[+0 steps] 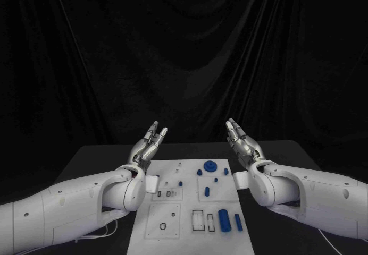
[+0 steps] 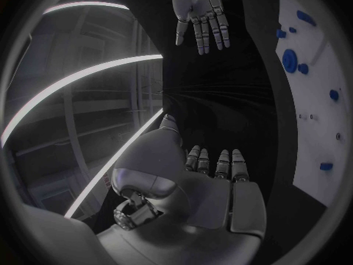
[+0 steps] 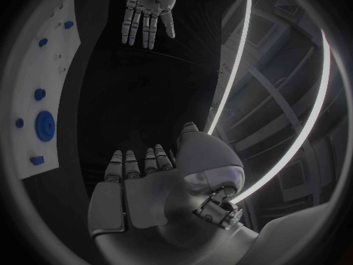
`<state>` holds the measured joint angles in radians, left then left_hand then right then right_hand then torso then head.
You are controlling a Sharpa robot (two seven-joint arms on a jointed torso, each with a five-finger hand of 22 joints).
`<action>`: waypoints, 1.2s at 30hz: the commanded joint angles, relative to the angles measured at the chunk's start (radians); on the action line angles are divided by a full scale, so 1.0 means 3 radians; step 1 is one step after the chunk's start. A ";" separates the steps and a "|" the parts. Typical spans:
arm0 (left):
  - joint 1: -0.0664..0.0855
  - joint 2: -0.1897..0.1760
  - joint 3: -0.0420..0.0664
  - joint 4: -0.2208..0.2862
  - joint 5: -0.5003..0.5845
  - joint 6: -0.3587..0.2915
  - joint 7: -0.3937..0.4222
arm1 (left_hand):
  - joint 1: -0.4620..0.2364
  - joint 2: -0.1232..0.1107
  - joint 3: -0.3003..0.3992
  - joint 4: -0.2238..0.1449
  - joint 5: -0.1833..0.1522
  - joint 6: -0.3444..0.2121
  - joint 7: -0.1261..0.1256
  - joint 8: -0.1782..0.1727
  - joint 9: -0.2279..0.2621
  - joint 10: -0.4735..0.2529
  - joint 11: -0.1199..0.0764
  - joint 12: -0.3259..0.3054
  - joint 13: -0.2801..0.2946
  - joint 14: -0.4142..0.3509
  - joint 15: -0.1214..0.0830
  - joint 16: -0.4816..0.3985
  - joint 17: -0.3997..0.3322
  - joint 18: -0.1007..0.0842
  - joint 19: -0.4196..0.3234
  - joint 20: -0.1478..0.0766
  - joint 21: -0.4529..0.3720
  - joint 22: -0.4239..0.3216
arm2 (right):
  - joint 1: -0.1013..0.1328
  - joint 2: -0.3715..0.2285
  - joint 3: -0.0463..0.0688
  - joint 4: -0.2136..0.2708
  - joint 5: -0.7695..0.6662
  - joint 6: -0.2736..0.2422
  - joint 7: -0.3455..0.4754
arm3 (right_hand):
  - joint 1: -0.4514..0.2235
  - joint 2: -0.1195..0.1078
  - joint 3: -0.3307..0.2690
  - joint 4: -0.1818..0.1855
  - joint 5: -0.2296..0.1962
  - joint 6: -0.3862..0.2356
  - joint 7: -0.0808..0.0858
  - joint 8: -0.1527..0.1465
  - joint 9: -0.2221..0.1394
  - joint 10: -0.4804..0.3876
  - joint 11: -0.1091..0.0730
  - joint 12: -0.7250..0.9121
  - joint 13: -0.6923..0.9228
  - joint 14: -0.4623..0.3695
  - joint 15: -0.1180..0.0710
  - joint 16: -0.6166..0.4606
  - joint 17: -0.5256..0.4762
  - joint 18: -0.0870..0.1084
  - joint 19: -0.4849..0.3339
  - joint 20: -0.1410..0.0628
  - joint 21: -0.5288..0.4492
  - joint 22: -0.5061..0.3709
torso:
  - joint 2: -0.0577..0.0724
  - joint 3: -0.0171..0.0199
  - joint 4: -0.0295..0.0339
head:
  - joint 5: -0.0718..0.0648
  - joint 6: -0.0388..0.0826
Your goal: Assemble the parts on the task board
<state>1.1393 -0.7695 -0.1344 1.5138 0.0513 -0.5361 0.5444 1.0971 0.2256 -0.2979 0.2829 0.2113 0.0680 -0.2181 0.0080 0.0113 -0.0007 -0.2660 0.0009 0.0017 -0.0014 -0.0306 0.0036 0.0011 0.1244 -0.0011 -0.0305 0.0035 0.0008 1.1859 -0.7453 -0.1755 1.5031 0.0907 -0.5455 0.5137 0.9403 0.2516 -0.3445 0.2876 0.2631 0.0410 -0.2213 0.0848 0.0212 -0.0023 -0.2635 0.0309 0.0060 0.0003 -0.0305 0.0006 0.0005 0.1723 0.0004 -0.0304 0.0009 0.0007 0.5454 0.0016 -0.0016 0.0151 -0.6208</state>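
The white task board (image 1: pixel 192 223) lies flat in the middle of the black table. Blue parts sit on it: a round disc (image 1: pixel 209 165), a thick cylinder (image 1: pixel 224 220) and a thinner peg (image 1: pixel 237 222) near the front. My left hand (image 1: pixel 149 142) is raised above the board's far left corner, fingers straight and apart, holding nothing. My right hand (image 1: pixel 242 141) is raised above the far right corner, also flat and empty. The left wrist view shows my left hand (image 2: pixel 215 176), the right hand (image 2: pixel 200 12) opposite it and the board (image 2: pixel 320 100). The right wrist view shows the right hand (image 3: pixel 143 182), left hand (image 3: pixel 149 9) and disc (image 3: pixel 45 124).
Small blue pieces (image 1: pixel 226 170) lie near the disc. The board has cut-out slots (image 1: pixel 198 219) and a ring (image 1: pixel 162 227) at its front. The black table (image 1: pixel 92 159) extends on both sides; a black curtain hangs behind.
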 commanded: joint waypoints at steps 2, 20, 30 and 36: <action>0.0101 0.0020 -0.0100 -0.0057 0.0210 0.0883 0.0341 | 0.0150 0.0013 -0.0065 0.0028 0.0031 0.0009 -0.0060 0.0016 0.0005 0.0002 -0.0066 -0.0003 -0.0006 0.0005 -0.0440 -0.0012 -0.0004 0.0031 0.0004 -0.0230 -0.0012 -0.0003 | 0.0076 0.0019 -0.0071 -0.0040 0.0241 0.0582 -0.0073 | 0.0042 0.0009 -0.0042 0.0009 -0.0029 0.0003 0.0019 0.0046 0.0006 0.0002 0.0025 -0.0012 0.0001 -0.0001 -0.0831 -0.0002 -0.0002 0.0016 -0.0001 -0.0465 -0.0003 -0.0002 | 0.0000 0.0000 0.0000 | 0.0000 0.0001; 0.0212 -0.0025 -0.0258 -0.0171 0.0313 0.1441 0.0421 | 0.0187 -0.0015 -0.0061 0.0026 0.0027 0.0047 -0.0018 0.0020 0.0010 0.0002 0.0000 -0.0003 -0.0006 0.0005 -0.0331 -0.0012 -0.0004 0.0050 0.0004 -0.0100 -0.0012 -0.0003 | 0.0104 0.0028 -0.0106 -0.0130 0.0265 0.0719 -0.0242 | 0.0085 -0.0006 -0.0028 0.0007 -0.0023 0.0039 0.0260 0.0180 0.0014 0.0007 0.0274 0.0036 0.0011 -0.0001 -0.0587 -0.0002 -0.0002 0.0008 -0.0001 -0.0229 -0.0003 -0.0002 | 0.0005 -0.0001 0.0001 | 0.0025 -0.0104; 0.0212 -0.0046 -0.0258 -0.0184 0.0313 0.1564 0.0444 | 0.0244 -0.0022 -0.0041 0.0021 0.0033 0.0111 0.0042 0.0031 0.0019 0.0002 0.0068 -0.0003 -0.0006 0.0005 -0.0280 -0.0012 -0.0004 0.0035 0.0004 -0.0061 -0.0012 -0.0003 | 0.0106 0.0011 -0.0106 -0.0153 0.0265 0.0806 -0.0292 | 0.0120 -0.0028 -0.0007 0.0007 -0.0021 0.0099 0.0458 0.0276 0.0024 0.0009 0.0474 0.0059 0.0015 -0.0001 -0.0151 -0.0002 -0.0002 -0.0035 -0.0001 0.0149 -0.0003 -0.0002 | 0.0000 0.0000 0.0001 | 0.0020 -0.0136; 0.0213 -0.0108 -0.0258 -0.0185 0.0203 0.1709 0.0435 | 0.0346 -0.0023 -0.0008 0.0028 0.0033 0.0161 0.0133 0.0035 0.0024 0.0002 0.0197 -0.0003 -0.0006 0.0005 -0.0245 -0.0012 -0.0004 0.0100 0.0004 0.0049 -0.0012 -0.0003 | 0.0123 -0.0011 -0.0106 -0.0186 0.0265 0.0929 -0.0382 | 0.0190 -0.0063 0.0025 0.0002 0.0013 0.0177 0.0593 0.0371 0.0037 0.0019 0.0614 0.0134 0.0027 -0.0001 0.0237 -0.0002 -0.0002 -0.0128 -0.0001 0.0450 -0.0003 -0.0002 | -0.0001 0.0000 0.0001 | 0.0008 -0.0177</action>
<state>1.2006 -0.7981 -0.2128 1.4583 0.1355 -0.0826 0.6509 1.1896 0.2191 -0.3055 0.2909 0.2179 0.1167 -0.1834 0.0154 0.0173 0.0001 -0.2120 0.0009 0.0012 -0.0014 -0.0304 0.0036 0.0014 0.1399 -0.0005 -0.0224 0.0035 0.0008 1.2182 -0.7459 -0.2083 1.4497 0.1690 -0.3143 0.4371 0.9880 0.2310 -0.3415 0.2896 0.2634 0.0942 -0.0490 0.1927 0.0317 0.0031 -0.0825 0.0686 0.0134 -0.0001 0.0353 0.0006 0.0004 0.1390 0.0001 0.0997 0.0009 0.0007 0.5454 0.0015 -0.0012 0.0196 -0.6693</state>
